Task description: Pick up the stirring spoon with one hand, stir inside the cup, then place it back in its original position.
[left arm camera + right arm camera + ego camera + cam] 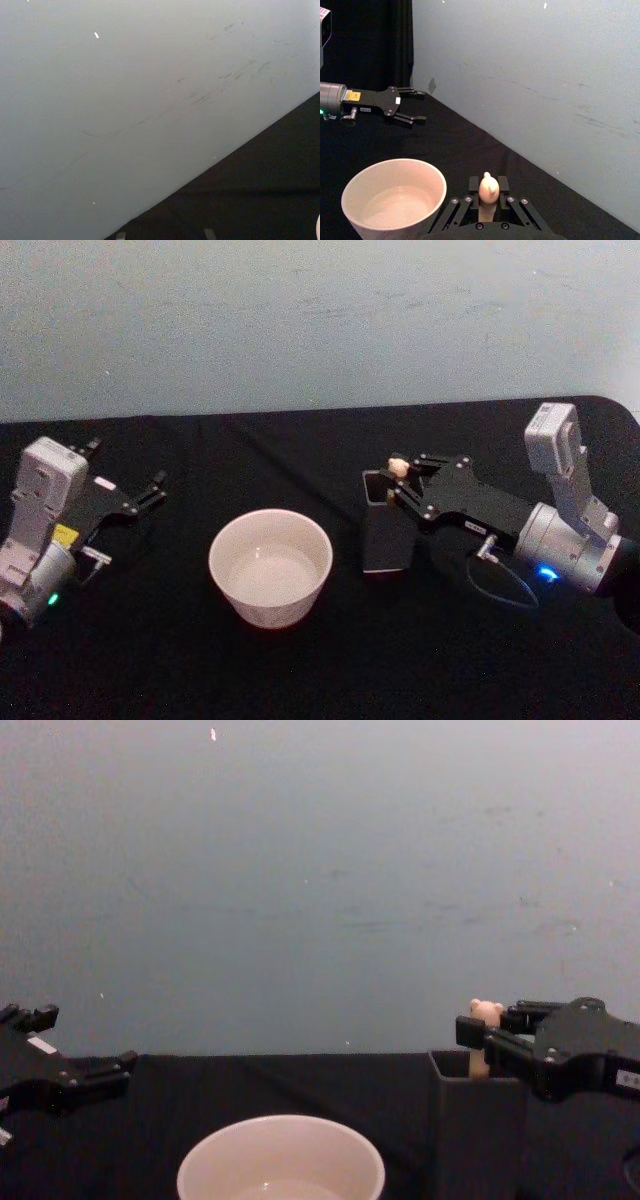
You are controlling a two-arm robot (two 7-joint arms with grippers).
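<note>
Toward the worktop's right side, our right gripper [403, 478] pinches the spoon [485, 1020] standing in the holder [385, 530]; the cup [270, 566] sits mid-worktop, and our left gripper [128, 483] rests spread near the left edge.

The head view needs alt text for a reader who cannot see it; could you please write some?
The right tool reaches over a dark square holder on a black table, its fingers on either side of the bear-topped stirring spoon standing in it. A cream-white cup sits left of the holder, and the left tool rests open at the table's left side.
</note>
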